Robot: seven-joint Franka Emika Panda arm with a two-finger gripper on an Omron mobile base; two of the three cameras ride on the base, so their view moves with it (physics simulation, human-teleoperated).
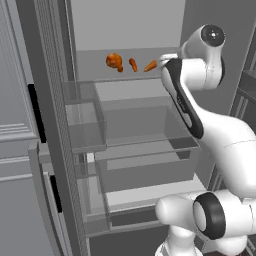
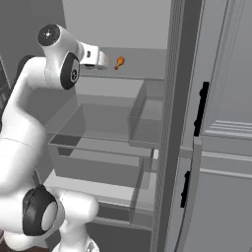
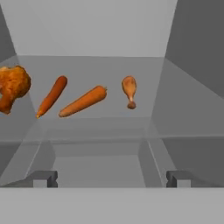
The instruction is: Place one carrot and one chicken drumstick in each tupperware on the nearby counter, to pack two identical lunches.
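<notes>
Two spread fingers (image 3: 43, 178) facing carrots (image 3: 83, 101)

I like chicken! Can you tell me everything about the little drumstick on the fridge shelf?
The small drumstick is golden-orange and smooth, with a round meaty top narrowing to a knobby bone end that points toward the camera. It lies flat on the grey fridge shelf, to the right of the nearest carrot. Nothing touches it but the shelf.

Two orange carrots (image 3: 83, 101) (image 3: 51, 96), two golden-brown drumsticks (image 3: 129, 90) (image 3: 12, 86), pale grey fridge shelf (image 3: 144, 85).
</notes>
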